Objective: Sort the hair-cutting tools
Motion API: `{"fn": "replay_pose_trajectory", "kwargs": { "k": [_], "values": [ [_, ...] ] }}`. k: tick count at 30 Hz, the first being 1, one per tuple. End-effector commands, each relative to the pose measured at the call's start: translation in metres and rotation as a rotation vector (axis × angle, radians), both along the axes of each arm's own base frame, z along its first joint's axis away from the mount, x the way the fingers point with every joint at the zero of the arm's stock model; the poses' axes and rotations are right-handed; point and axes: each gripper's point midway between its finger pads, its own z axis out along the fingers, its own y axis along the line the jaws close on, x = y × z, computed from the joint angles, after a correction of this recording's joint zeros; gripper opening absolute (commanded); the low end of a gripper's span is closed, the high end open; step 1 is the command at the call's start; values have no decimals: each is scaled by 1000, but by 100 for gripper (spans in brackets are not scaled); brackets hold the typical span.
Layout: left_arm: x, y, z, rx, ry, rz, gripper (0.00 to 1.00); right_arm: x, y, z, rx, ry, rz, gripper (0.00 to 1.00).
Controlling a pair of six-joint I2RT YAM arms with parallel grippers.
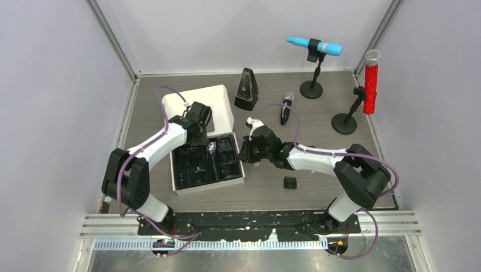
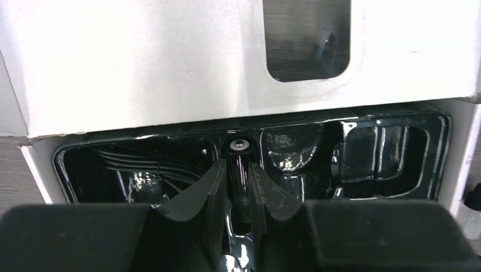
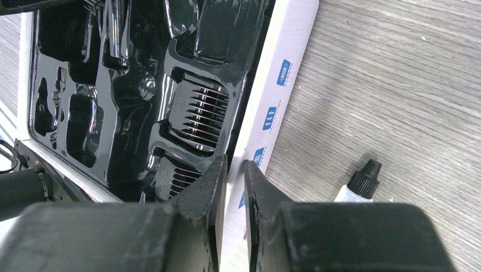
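**Sorting under way:** the left gripper (image 2: 237,170) hangs over the glossy black tray (image 1: 195,170) of an open white box (image 1: 180,190). Its jaws are set narrow on either side of a short black cylinder (image 2: 238,150), which lies lengthwise in a slot at the tray's back edge. Whether they press on it cannot be told. Strands of black cable (image 2: 139,163) lie in the compartment to the cylinder's left.

At the box's right wall, the right gripper (image 3: 235,170) has its jaws nearly together at the rim; a grip on the wall cannot be confirmed. Two toothed black comb guards (image 3: 198,116) sit in tray pockets just beside it.

On the table (image 1: 272,192), a tiny white bottle (image 3: 360,184) with a black cap rests just right of the box. A loose guard (image 1: 290,182) lies nearer, and the slim black-and-silver clipper (image 1: 286,107) lies farther back.
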Motion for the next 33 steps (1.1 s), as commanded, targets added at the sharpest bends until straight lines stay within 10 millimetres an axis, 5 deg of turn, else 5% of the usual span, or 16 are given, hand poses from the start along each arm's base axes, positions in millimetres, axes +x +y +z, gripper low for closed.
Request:
{"fn": "replay_pose_trajectory", "kwargs": {
  "k": [1, 13, 21, 29, 33],
  "values": [
    [13, 5, -1, 36, -25, 10, 22, -9, -4, -8, -21, 31, 16, 19],
    [-3, -2, -24, -1, 57, -19, 7, -9, 0, -10, -16, 45, 22, 19],
    [-14, -1, -32, 10, 122, -27, 6, -9, 0, -8, -15, 43, 24, 19],
    [-29, 2, -37, 13, 178, -42, 12, -7, -4, -2, -29, 14, 19, 19],
    [-16, -1, -7, -16, 78, -38, 24, -4, -4, 10, -28, -16, 25, 20]
  ]
}}
